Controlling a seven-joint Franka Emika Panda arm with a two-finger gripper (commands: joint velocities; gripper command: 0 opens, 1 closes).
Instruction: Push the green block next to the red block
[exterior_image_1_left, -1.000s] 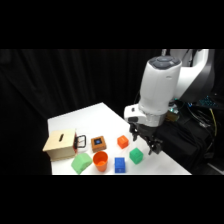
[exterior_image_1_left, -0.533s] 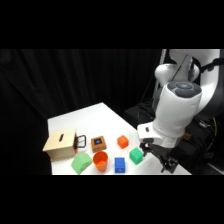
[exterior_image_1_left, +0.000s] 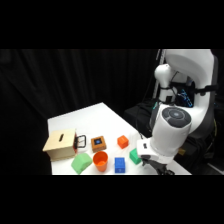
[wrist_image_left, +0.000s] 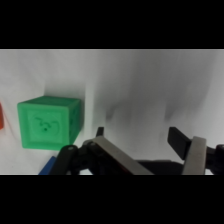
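Tool (wrist_image_left: 145, 142) spread wide, holding nothing, green block (wrist_image_left: 49, 122) just beside, not touching, white table (wrist_image_left: 150, 85) beneath

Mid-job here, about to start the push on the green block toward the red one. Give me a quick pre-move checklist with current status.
1. Green block in wrist view, upright on the table: ok.
2. Tool open, nothing between its fingers: ok.
3. Tool touching green block: not ok, it sits beside the block with a gap.
4. Red block visible, standing apart from the green one: ok.
5. Blue block close beside the green block; clearance during the push: cannot tell.
6. Tool tip height above the table: cannot tell.
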